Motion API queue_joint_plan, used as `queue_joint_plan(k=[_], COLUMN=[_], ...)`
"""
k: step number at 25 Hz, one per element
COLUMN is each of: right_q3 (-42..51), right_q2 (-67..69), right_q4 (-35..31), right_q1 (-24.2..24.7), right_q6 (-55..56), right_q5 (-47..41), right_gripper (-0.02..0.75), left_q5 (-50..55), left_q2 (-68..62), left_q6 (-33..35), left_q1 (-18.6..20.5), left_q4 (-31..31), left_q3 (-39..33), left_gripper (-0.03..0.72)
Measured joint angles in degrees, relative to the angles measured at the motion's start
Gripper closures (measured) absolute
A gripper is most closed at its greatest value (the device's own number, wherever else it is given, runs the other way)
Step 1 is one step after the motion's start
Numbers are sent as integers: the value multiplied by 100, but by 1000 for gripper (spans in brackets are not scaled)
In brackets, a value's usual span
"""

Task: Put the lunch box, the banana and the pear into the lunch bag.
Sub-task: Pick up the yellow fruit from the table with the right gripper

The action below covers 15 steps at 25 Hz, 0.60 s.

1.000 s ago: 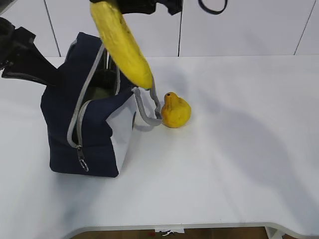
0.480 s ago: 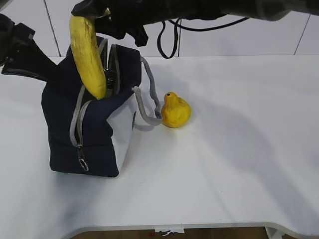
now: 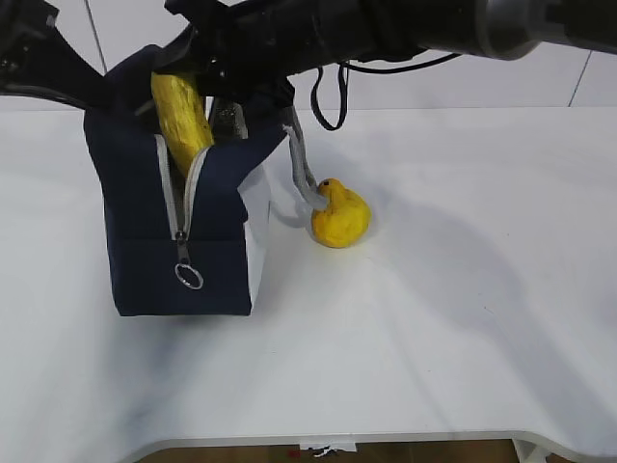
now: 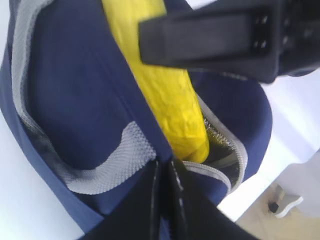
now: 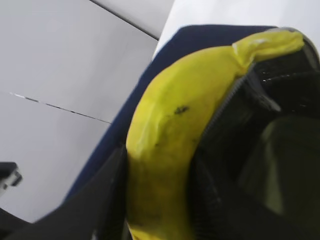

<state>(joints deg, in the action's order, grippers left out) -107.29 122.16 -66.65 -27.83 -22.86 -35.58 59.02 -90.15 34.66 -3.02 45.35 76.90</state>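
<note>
**Visitor:** Where is the task now?

**Onlooker:** The right gripper (image 3: pixel 193 72) grasps the banana (image 3: pixel 181 116), half lowered into the lunch bag (image 3: pixel 145 241) below it. The left gripper (image 4: pixel 165 200) is clenched on the bag's edge. The pear (image 3: pixel 339 214) waits on the table, beside the bag.

**Visitor:** Lunch box? Labels?

**Onlooker:** Can't tell; no writing visible.

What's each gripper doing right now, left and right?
Left gripper: shut, pinching the lunch bag's navy fabric at the opening.
Right gripper: closed on the banana, lowering it into the bag's mouth.
</note>
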Motion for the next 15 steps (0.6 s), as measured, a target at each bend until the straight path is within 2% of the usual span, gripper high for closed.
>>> queue_joint_plan(k=[7, 15], right_q3=[0, 0], right_q2=[55, 359], right_q4=[575, 746], right_q1=[0, 0], right_q6=[122, 339], right_q5=[-183, -571], right_gripper=[475, 473], left_q5=[-104, -67], left_q2=[12, 15], left_q6=[0, 0], left_q1=[0, 0], left_q4=[11, 21], left_q3=[21, 21], left_gripper=[694, 694])
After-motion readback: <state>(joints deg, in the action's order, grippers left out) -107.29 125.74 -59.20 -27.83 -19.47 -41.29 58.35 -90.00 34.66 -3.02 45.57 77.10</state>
